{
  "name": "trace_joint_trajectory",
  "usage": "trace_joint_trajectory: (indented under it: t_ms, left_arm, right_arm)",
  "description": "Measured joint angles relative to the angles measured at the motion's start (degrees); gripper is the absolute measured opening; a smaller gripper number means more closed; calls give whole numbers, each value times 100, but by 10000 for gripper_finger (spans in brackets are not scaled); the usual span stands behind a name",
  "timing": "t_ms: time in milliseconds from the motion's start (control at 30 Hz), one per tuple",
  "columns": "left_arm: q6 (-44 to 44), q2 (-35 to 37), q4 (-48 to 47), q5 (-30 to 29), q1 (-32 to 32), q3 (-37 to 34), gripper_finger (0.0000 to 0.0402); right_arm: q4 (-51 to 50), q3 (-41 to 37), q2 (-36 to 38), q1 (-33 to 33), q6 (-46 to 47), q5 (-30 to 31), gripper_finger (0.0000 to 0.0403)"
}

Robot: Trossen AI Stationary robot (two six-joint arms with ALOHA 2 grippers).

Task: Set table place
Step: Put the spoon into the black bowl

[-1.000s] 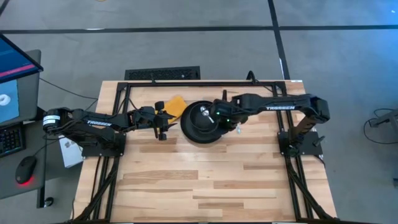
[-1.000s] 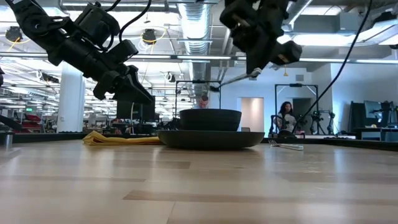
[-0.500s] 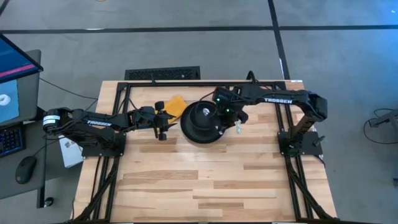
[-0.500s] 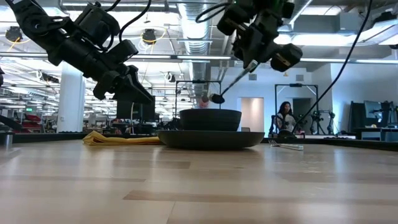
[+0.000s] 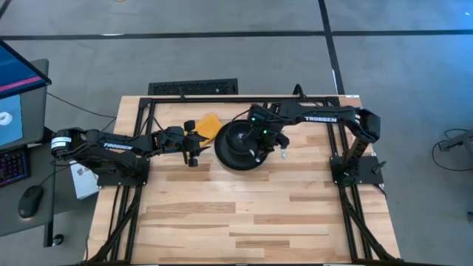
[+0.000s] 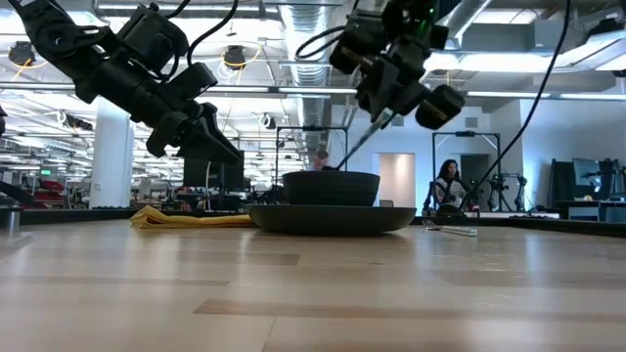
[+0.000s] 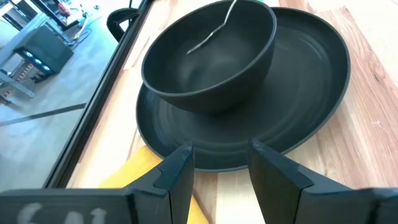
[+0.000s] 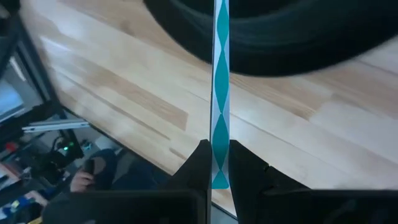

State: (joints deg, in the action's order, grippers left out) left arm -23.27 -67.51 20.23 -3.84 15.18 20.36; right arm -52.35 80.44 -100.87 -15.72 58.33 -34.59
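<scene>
The right gripper (image 6: 383, 110) is pinching a thin utensil (image 6: 357, 144), probably a spoon. It's slanting down with its low end dipping into the bowl (image 6: 331, 187), which is sitting on the plate (image 6: 333, 219) near the table's (image 5: 244, 222) far edge. The left gripper (image 5: 194, 144) is hanging with fingers apart beside the yellow cloth (image 5: 208, 125). The near half of the table is showing bare wood.

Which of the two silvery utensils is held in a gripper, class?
The spoon, clamped by the right gripper and slanting down into the black bowl. The other utensil, a fork, lies flat on the table beside the plate.
</scene>
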Motion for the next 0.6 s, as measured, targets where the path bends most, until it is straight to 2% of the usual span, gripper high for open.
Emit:
trace_joint_trajectory:
  t_ms: [200,600]
  left_arm:
    - [2,0,-39,0,0,0,140]
    - [2,0,-39,0,0,0,140]
  right_arm:
    - [146,9,-305,-61,-178,-286,59]
    - [187,37,-348,-176,-268,-298,63]
